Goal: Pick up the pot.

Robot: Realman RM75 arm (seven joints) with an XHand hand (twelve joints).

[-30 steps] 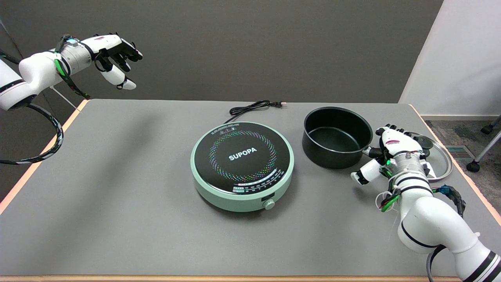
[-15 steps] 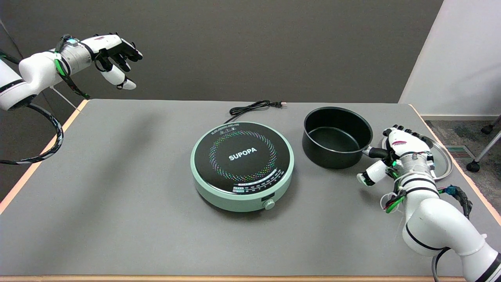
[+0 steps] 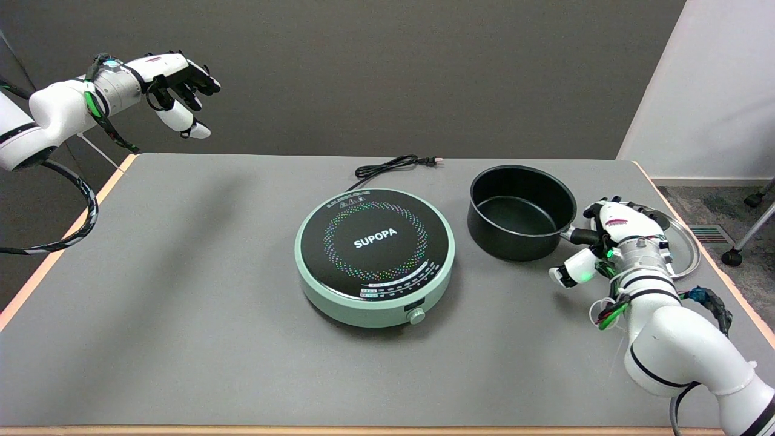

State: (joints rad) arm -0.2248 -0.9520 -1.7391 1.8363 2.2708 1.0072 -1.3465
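Note:
The black pot (image 3: 521, 212) stands empty on the grey table (image 3: 181, 272), right of the cooker. Its short black handle (image 3: 582, 236) points right and runs under my right hand (image 3: 614, 239). The hand lies over the handle from above, with the fingers (image 3: 599, 209) bent over its far side. The white thumb (image 3: 569, 274) sticks out to the left, below the handle and apart from it. The pot's base rests on the table.
A mint-green SUPOPA induction cooker (image 3: 375, 254) sits mid-table, its black cord (image 3: 393, 163) trailing to the back. A round metal lid (image 3: 681, 242) lies behind my right hand near the table's right edge. The idle left hand (image 3: 178, 85) hangs at the upper left.
My right hand slid to the right along the handle, away from the pot's wall, and its fingers then bent a little further over the handle. The pot has not moved.

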